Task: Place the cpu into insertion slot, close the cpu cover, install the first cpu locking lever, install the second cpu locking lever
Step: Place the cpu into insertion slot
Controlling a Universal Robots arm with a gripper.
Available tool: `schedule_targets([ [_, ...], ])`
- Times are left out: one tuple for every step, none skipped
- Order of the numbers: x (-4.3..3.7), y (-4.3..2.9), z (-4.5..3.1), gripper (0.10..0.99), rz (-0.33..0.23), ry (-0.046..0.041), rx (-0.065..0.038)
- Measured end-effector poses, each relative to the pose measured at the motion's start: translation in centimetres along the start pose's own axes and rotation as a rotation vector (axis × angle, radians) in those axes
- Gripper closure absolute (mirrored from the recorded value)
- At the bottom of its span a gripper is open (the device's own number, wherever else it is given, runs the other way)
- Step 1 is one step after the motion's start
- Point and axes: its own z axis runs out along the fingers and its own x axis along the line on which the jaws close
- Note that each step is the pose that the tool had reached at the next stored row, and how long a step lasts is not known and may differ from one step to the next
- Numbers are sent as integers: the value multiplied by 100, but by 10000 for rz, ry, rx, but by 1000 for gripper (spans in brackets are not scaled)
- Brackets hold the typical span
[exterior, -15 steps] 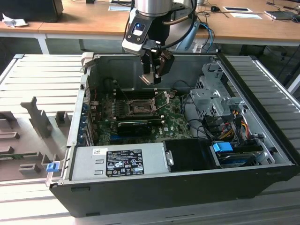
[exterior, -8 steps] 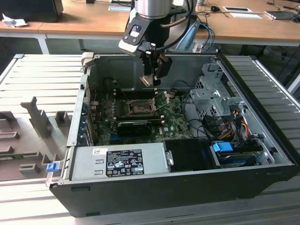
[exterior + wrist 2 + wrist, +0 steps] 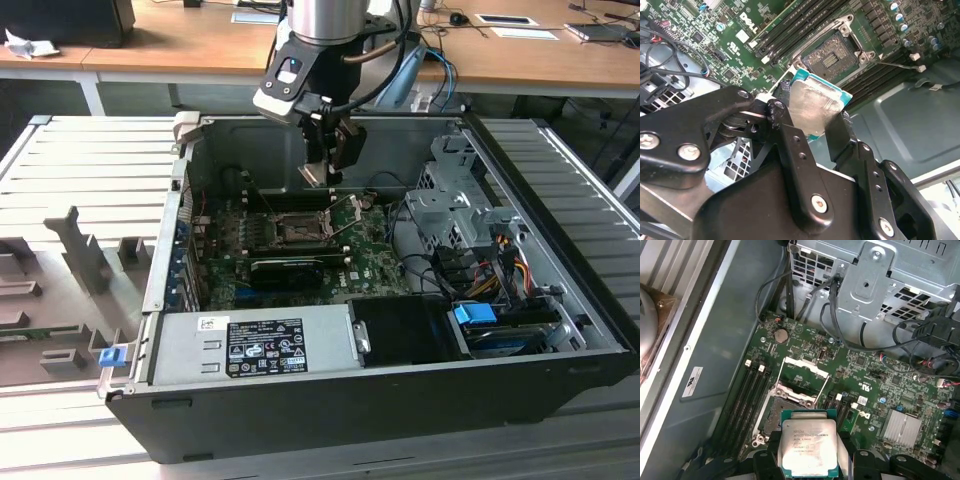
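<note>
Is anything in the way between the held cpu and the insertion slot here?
Nothing visible. The hand holds the cpu above the insertion slot, whose cavity lies open in the first wrist view. The cpu cover is swung up, clear of it.

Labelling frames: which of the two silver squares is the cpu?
The cpu is the teal-edged one clamped in the gripper; the other is a ribbed heatsink fixed on the green motherboard.
</note>
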Motion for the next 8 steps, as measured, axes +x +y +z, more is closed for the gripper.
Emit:
schedule_targets([
  [0, 0, 4, 557, 0, 0, 0],
  [0, -1, 13, 557, 0, 0, 0],
  [0, -2, 18, 557, 0, -1, 2],
  [0, -2, 23, 557, 0, 1, -1],
  [-1, -3, 32, 557, 0, 1, -1],
  [-1, -3, 38, 557, 0, 1, 0],
  [-1, -4, 46, 557, 1, 0, 0],
  [2, -13, 55, 557, 3, -1, -1],
])
